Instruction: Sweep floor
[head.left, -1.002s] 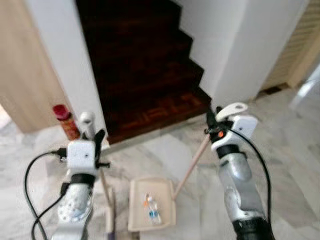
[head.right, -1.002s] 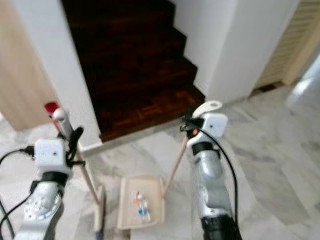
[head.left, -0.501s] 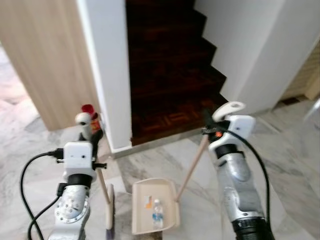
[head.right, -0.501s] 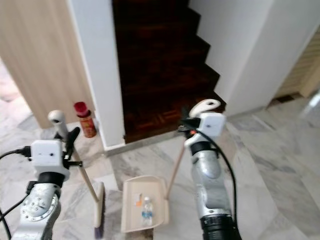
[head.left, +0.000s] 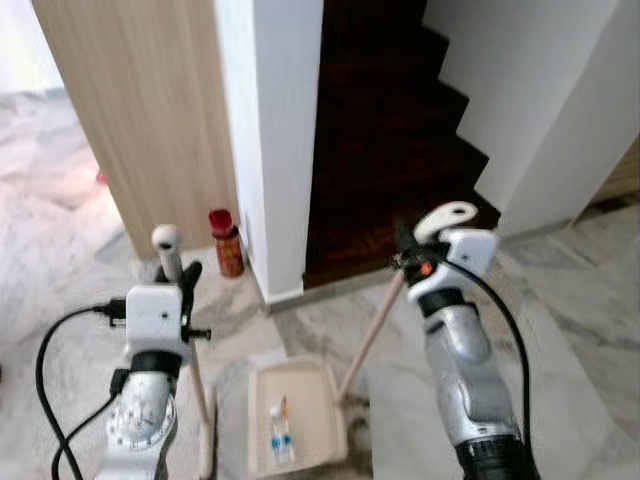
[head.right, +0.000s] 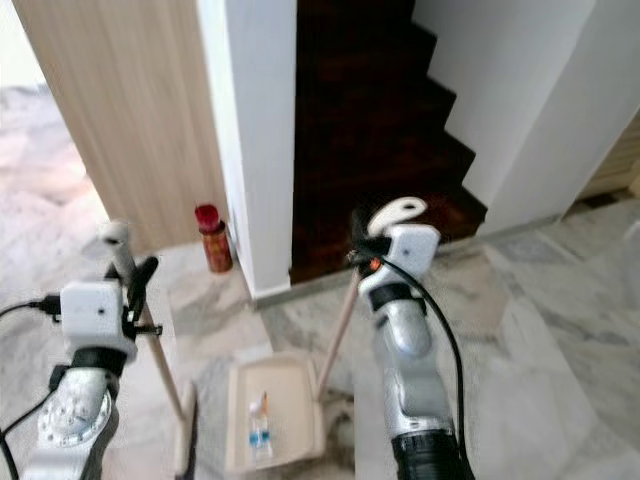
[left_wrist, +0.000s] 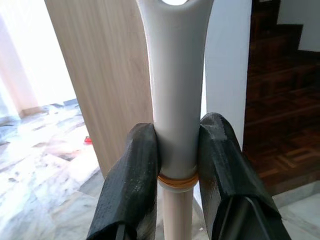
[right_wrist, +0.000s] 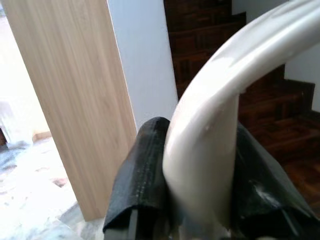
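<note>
With sweepings already in the pan, the carrying step seems in hand: the left claw (left_wrist: 176, 165) clamps the broom handle (left_wrist: 175, 100), the dustpan (head.left: 292, 415) rides low between, the right claw (right_wrist: 200, 170) grips its handle (right_wrist: 220, 100), so next keep it level over the marble floor (head.left: 580, 300) by the stairs (head.left: 400, 150).

Premises: a home interior. Evidence: dark wooden stairs (head.left: 390, 150) rising between white walls (head.left: 285, 130), a marble floor (head.left: 580, 300), and a wood-panelled partition (head.left: 150, 110).
</note>
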